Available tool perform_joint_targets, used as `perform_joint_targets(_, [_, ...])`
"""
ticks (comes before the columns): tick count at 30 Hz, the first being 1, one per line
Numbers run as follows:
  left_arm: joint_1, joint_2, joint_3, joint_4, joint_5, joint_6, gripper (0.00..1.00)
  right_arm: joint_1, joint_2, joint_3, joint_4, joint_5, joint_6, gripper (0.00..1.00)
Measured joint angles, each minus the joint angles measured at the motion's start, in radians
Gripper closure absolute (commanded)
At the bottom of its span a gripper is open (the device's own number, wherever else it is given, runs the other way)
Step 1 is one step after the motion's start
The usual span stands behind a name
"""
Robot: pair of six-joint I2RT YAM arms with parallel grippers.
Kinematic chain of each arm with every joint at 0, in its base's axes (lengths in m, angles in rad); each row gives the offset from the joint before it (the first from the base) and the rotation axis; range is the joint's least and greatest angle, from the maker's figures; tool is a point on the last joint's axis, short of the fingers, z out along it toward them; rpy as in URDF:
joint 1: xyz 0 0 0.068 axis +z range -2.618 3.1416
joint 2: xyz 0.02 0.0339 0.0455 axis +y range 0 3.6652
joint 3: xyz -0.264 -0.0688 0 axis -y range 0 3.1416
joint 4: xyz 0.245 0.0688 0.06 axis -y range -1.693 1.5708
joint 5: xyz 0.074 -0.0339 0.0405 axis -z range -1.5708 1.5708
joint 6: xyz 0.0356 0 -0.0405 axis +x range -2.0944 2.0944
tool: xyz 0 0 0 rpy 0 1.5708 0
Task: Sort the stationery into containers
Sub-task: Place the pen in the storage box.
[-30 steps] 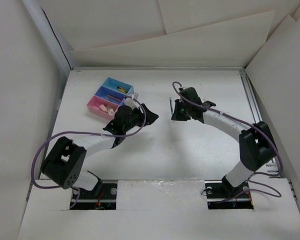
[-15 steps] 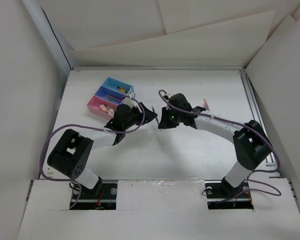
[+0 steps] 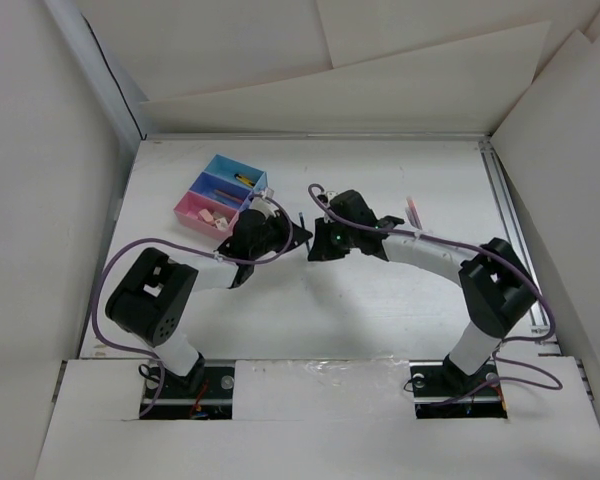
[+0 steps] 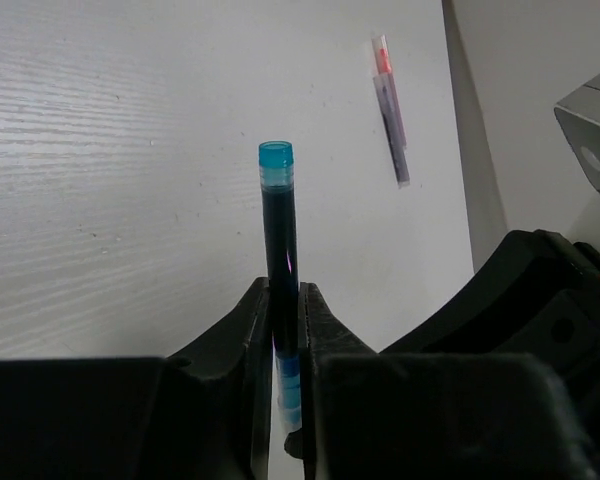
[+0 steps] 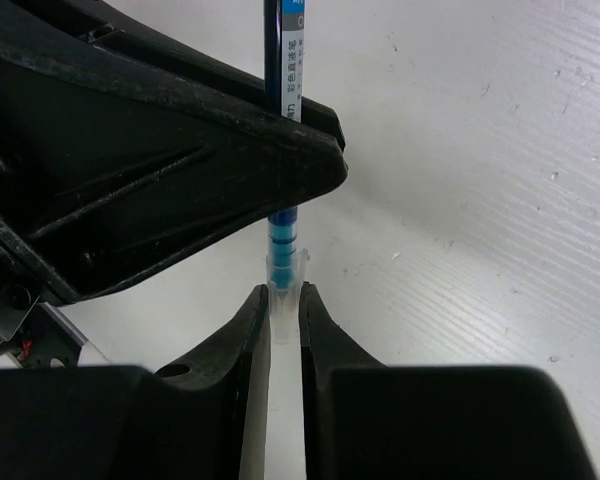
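Left gripper (image 4: 286, 300) and right gripper (image 5: 282, 300) both clamp the slim blue plastic pen (image 4: 279, 230) above the white table (image 4: 110, 180); the slim pink pen (image 4: 390, 120) lies well apart, and the three joined plastic bins (image 3: 202, 186) sit near the left arm.

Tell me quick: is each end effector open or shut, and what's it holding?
Left end effector: closed, holding the blue pen.
Right end effector: closed on the same pen's other end.

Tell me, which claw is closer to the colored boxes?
Left. The left claw sits just right of the boxes; the right claw is farther right, past it. Both pinch the blue pen.
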Motion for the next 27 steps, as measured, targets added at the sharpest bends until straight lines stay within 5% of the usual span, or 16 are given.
perform_joint_targets(3, [0.002,0.0,0.001,-0.004,-0.008,-0.015,1.0,0.0,0.0,0.0,0.007,0.006,0.0,0.67])
perform_joint_targets(12, [0.017,-0.01,0.065,-0.098,-0.1,-0.022,1.0,0.002,-0.168,-0.004,0.001,0.032,-0.015,0.38])
perform_joint_targets(18, [0.153,-0.027,0.109,-0.103,-0.103,-0.059,1.0,-0.006,-0.36,-0.056,0.018,0.077,-0.015,0.39])
perform_joint_targets(27, [0.461,-0.056,0.11,-0.102,-0.145,-0.173,1.0,-0.078,-0.404,-0.147,0.03,0.121,0.009,0.57])
